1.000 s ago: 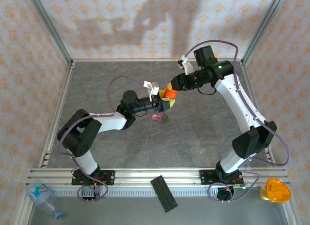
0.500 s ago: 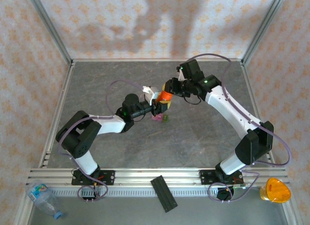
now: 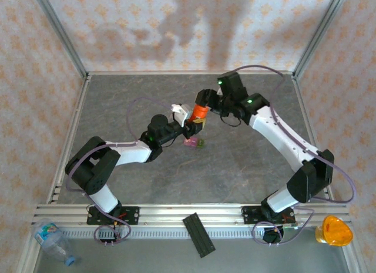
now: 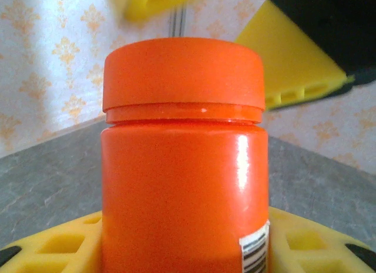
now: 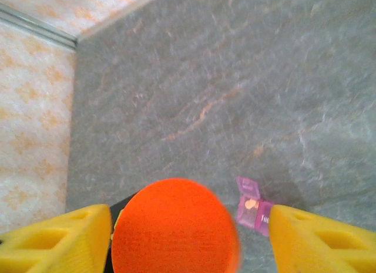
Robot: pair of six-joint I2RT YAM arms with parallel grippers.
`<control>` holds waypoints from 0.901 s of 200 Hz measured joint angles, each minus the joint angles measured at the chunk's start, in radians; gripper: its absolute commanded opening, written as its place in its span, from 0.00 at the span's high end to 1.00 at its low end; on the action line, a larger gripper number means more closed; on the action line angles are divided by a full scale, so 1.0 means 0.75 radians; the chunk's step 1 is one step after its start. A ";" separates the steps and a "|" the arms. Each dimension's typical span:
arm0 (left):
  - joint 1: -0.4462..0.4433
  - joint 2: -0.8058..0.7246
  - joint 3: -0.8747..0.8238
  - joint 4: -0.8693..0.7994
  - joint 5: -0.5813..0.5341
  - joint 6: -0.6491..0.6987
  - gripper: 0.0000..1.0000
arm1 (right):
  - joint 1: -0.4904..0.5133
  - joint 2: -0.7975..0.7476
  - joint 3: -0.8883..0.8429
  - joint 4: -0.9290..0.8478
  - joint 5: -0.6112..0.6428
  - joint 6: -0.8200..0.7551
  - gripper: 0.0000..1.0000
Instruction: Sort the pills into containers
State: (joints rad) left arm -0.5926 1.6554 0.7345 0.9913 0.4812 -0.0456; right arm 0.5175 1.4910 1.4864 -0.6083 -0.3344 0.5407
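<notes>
My left gripper [image 3: 197, 125] is shut on an orange bottle [image 3: 200, 115] with a red-orange cap [image 4: 183, 73], holding it upright above the table; its yellow fingers [image 4: 53, 243] clamp the bottle's lower body. My right gripper [image 3: 201, 105] hovers over the cap [image 5: 175, 226], open, with its yellow fingers [image 5: 323, 238] standing apart on either side. The containers [image 3: 194, 142], joined pink boxes and one green, sit on the table just below the bottle. In the right wrist view a small orange pill [image 5: 251, 205] lies in an open pink box [image 5: 254, 209].
Grey stone-pattern table [image 3: 147, 103] fenced by patterned walls. On the front rail lies a black flat bar [image 3: 198, 235]. A clear plastic bottle [image 3: 53, 241] lies at the near left corner and an orange object [image 3: 333, 231] at the near right.
My right gripper has swung left over the bottle's cap and its jaws have opened. The left gripper with the bottle has shifted slightly left.
</notes>
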 measured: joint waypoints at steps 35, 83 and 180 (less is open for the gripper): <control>0.031 0.005 0.054 0.089 0.188 -0.140 1.00 | -0.180 -0.059 0.250 -0.158 -0.177 -0.315 0.18; 0.037 0.051 0.142 0.167 0.393 -0.296 1.00 | -0.196 0.101 0.587 -0.499 -0.487 -0.802 0.18; 0.037 0.054 0.142 0.171 0.467 -0.354 1.00 | -0.196 0.276 0.613 -0.754 -0.674 -1.026 0.45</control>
State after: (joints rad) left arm -0.5648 1.6962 0.8413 1.1198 0.8314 -0.3111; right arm 0.3702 1.6981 1.9465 -1.1736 -0.8402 -0.2287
